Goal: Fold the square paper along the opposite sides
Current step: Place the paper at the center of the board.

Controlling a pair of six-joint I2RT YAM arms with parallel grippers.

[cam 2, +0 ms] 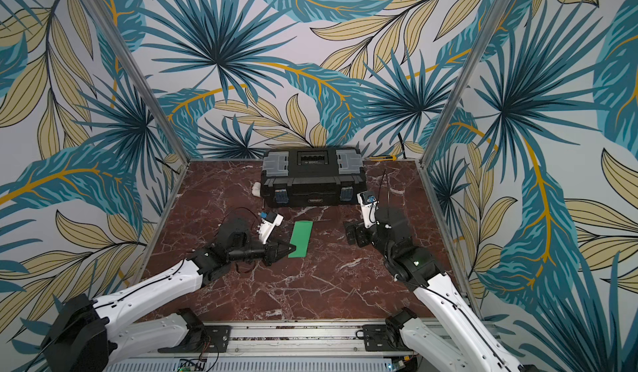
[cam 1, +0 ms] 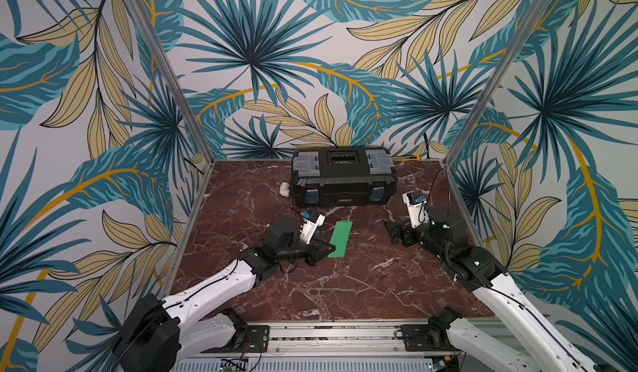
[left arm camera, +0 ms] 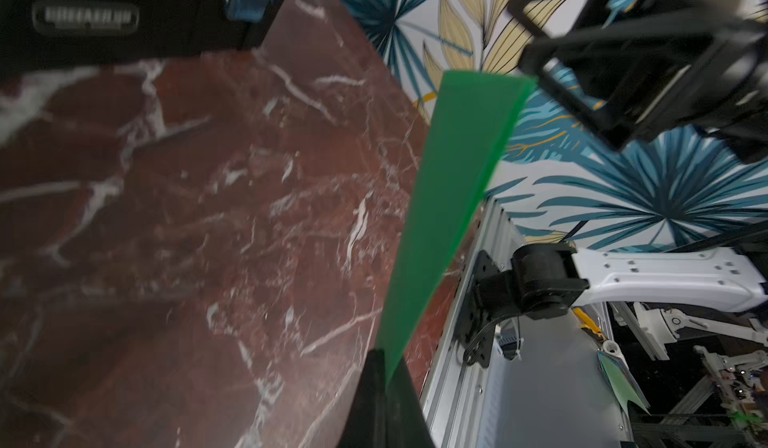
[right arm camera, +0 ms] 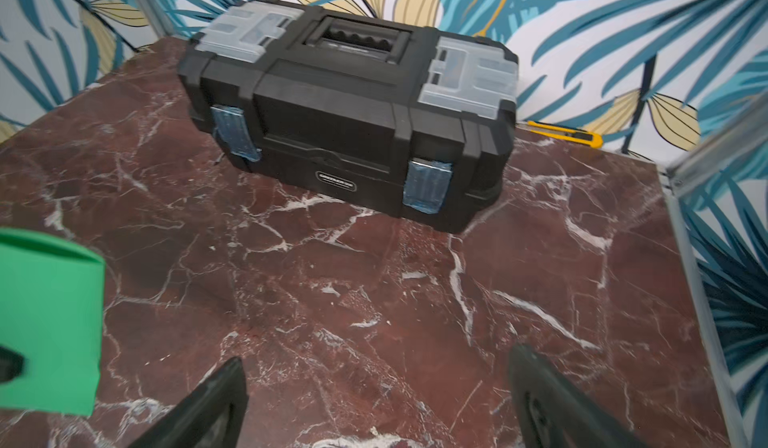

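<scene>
The square paper [cam 1: 340,238] [cam 2: 301,238] is bright green and folded over into a narrow strip in the middle of the marble table. My left gripper [cam 1: 329,248] [cam 2: 291,248] is shut on its near left corner. In the left wrist view the paper [left arm camera: 453,200] runs away from the closed left gripper [left arm camera: 386,367]. My right gripper [cam 1: 392,229] [cam 2: 352,235] stands open to the right of the paper, apart from it. Its wrist view shows only bare table between the spread fingers of the right gripper [right arm camera: 374,363], with the paper [right arm camera: 45,325] off to one side.
A black toolbox [cam 1: 343,177] [cam 2: 312,177] [right arm camera: 349,109] stands shut at the back of the table. A small white fitting [cam 1: 284,189] lies at its left end, and a yellow utility knife [cam 1: 411,158] [right arm camera: 565,133] lies by the back wall. Metal frame posts edge the table.
</scene>
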